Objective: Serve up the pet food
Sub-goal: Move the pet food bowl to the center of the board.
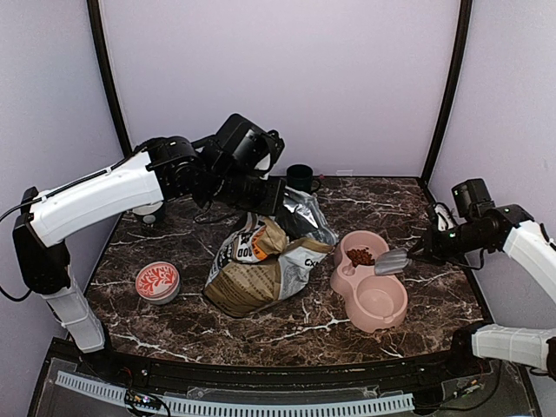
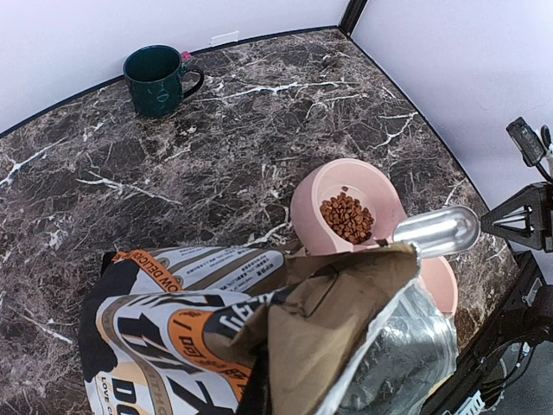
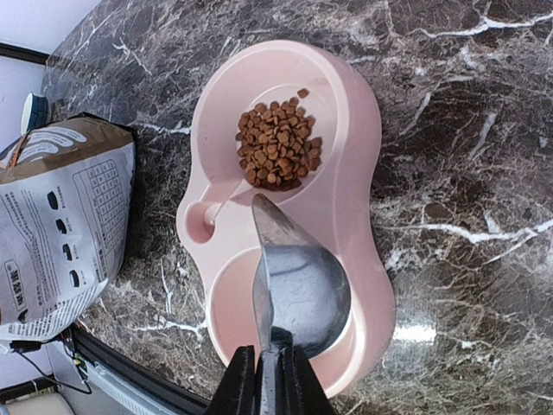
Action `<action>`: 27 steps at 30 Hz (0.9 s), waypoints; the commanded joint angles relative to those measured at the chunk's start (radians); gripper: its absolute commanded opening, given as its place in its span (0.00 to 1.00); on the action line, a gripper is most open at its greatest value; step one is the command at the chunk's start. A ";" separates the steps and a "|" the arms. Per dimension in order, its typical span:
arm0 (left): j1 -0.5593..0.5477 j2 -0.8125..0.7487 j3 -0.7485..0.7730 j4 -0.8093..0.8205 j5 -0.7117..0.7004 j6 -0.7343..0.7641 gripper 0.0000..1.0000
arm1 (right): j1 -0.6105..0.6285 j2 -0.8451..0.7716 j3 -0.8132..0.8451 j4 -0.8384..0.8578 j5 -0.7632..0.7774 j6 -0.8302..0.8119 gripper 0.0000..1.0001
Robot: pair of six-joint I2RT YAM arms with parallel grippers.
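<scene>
The pet food [image 3: 276, 147], a small heap of little red-brown dry bits, lies in one round cup of a pink plastic double bowl [image 3: 359, 138]. That is the cup farther from the arms.

The right gripper [image 3: 272, 372] is shut tight on the handle of a shiny silver metal scoop [image 3: 298, 277]. The scoop hangs over the other cup, and its pointed tip reaches to the edge of the cup with the food.

A tan and white paper bag with a silver inside [image 1: 261, 269] lies just beside the bowl, on its left. The left gripper [image 1: 271, 198] is closed on the bag's top edge and holds it up. From the left wrist, the raised bag top hides part of the bowl.

A dark green mug [image 1: 301, 177] stands at the back of the dark marble table [image 1: 382, 204], well apart from the bowl. A small round red and white dish [image 1: 157, 281] sits near the bag, on its other side.
</scene>
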 commanded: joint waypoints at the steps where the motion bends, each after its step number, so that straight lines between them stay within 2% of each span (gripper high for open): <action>1: 0.011 -0.005 0.005 -0.013 -0.010 0.010 0.00 | 0.021 -0.044 0.027 -0.089 0.006 0.006 0.00; 11: 0.012 0.011 0.038 -0.042 -0.024 -0.017 0.00 | 0.085 -0.052 0.009 -0.130 0.035 0.039 0.00; 27: 0.015 0.001 0.025 -0.065 -0.012 -0.018 0.00 | 0.169 0.065 -0.031 0.045 0.065 0.094 0.00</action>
